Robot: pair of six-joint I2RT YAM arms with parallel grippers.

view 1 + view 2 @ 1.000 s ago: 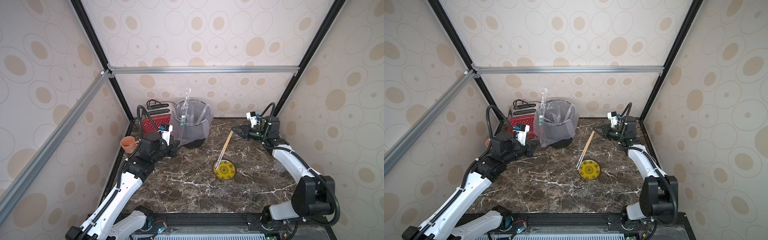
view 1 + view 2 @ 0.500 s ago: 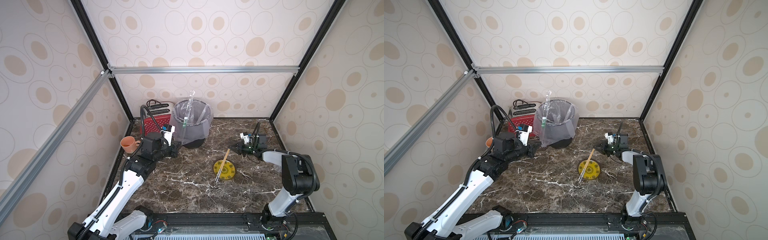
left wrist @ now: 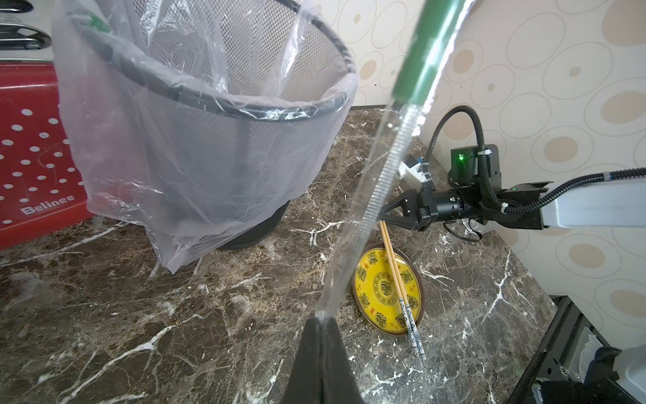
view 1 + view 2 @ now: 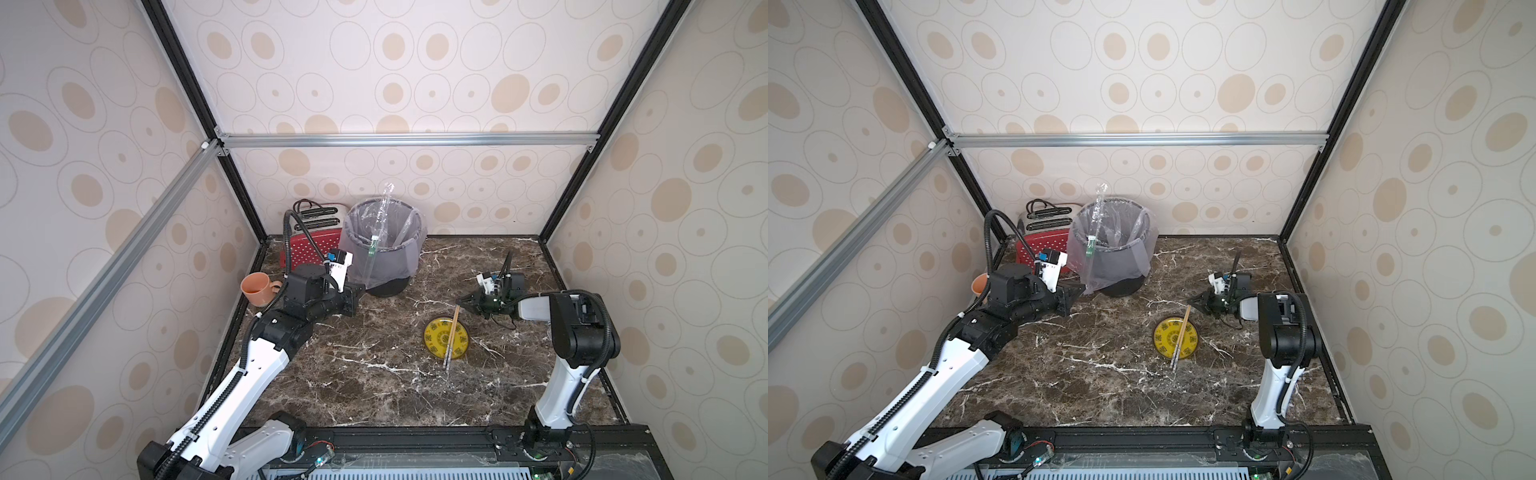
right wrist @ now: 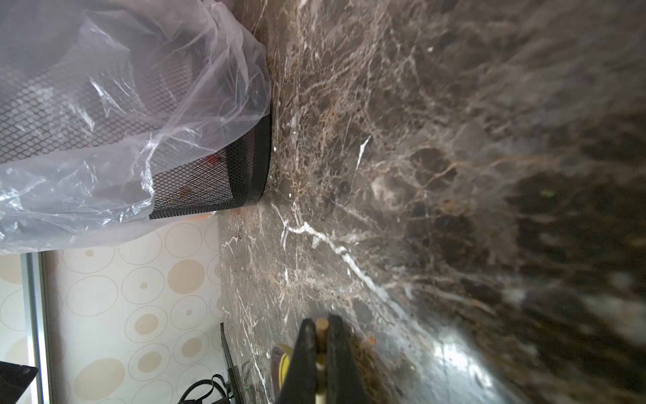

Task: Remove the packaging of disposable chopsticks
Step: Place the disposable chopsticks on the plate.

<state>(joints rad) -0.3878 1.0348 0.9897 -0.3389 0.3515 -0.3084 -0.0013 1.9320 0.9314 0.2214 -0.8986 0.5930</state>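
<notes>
The packaging point(image 4: 380, 220) point(image 4: 1096, 216) point(image 3: 377, 185), a clear sleeve with a green band, is held up in the air in front of the lined bin. My left gripper point(image 4: 358, 293) point(image 4: 1077, 291) point(image 3: 320, 320) is shut on its lower end. The disposable chopsticks point(image 4: 451, 338) point(image 4: 1180, 337) point(image 3: 396, 273) are bare and lie across the yellow dish point(image 4: 434, 338) point(image 4: 1165, 338) point(image 3: 375, 280). My right gripper point(image 4: 459, 302) point(image 4: 1190, 300) point(image 5: 321, 327) sits low behind the dish, shut on the far end of the chopsticks point(image 5: 321, 325).
A mesh bin point(image 4: 390, 257) point(image 4: 1117, 262) lined with a translucent bag stands at the back. A red toaster point(image 4: 305, 249) is to its left. An orange cup point(image 4: 255, 286) sits by the left wall. The dark marble table point(image 4: 374, 386) reaches to the enclosure walls.
My right arm has come forward and down, laying the chopsticks flat across the dish. The left gripper has stayed almost still, holding the sleeve.
</notes>
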